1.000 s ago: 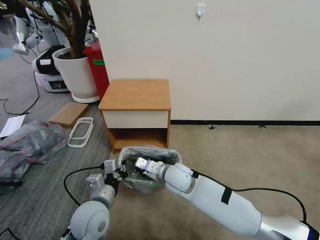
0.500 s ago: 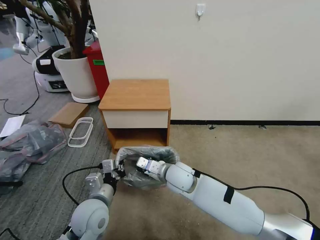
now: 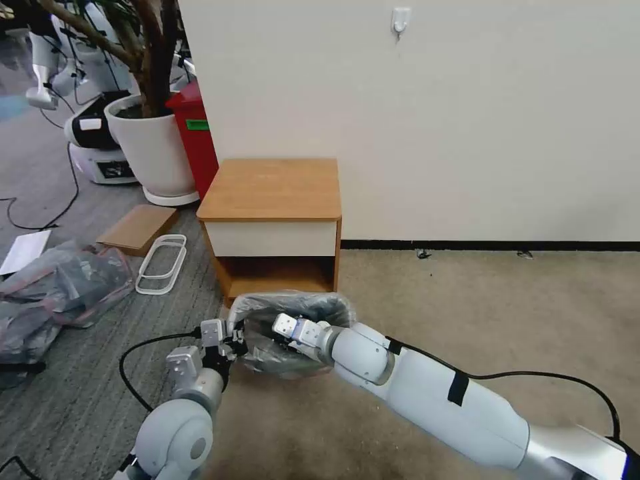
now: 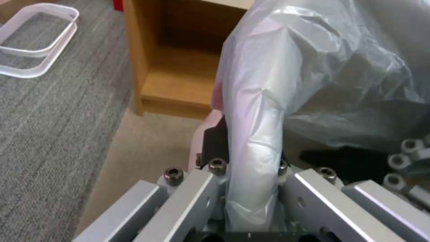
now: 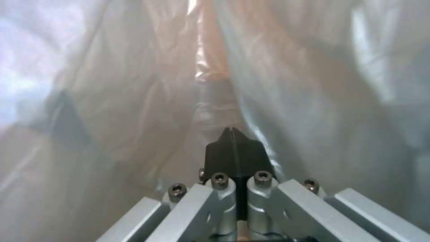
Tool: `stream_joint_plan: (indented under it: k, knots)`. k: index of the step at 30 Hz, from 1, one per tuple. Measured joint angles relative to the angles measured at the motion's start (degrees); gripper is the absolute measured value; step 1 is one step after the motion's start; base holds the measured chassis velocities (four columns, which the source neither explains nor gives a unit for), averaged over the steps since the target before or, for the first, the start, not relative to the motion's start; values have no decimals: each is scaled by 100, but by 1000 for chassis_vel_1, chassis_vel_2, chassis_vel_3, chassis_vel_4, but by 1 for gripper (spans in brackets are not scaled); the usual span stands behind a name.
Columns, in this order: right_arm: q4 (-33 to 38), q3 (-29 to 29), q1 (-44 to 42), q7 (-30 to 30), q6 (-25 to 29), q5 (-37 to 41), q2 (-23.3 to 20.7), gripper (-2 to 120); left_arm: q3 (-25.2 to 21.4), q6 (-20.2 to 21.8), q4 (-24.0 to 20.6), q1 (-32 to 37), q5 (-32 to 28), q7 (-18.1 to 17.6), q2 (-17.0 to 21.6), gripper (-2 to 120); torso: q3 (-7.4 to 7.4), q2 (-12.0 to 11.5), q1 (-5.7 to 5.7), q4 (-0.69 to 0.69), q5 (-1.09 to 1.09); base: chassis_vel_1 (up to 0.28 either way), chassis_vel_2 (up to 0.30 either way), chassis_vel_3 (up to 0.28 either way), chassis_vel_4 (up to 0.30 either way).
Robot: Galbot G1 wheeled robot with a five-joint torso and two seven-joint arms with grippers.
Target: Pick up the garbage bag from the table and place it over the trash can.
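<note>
The grey translucent garbage bag [image 3: 293, 313] is draped over the trash can, which it hides, on the floor in front of the table [image 3: 270, 190]. My left gripper [image 3: 233, 339] is shut on a fold of the bag's side. In the left wrist view the plastic [image 4: 255, 111] runs between the jaws of the left gripper [image 4: 248, 154]. My right gripper [image 3: 277, 333] reaches down inside the bag. In the right wrist view the right gripper [image 5: 233, 143] is shut, its tips against the plastic [image 5: 134, 84], with a crease rising from them.
A white planter pot [image 3: 150, 147] and a red bin [image 3: 197, 137] stand left of the table. A heap of grey bags [image 3: 60, 287], white frames [image 3: 162, 263] and a brown board [image 3: 137, 227] lie on the grey carpet. Beige carpet [image 3: 500, 300] lies open to the right.
My left gripper has drawn a little to the left with the bag's fold, stretching that side. The right gripper has barely moved inside the bag.
</note>
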Motion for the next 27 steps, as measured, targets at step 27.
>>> stream_joint_plan:
  k: [27]
  knots:
    - [1646, 1422, -315, 33, 376, 1116, -1203, 0, -81, 222, 181, -254, -1063, -179, 92, 2, 0, 0, -1, 1, 1, 0, 0, 0, 0]
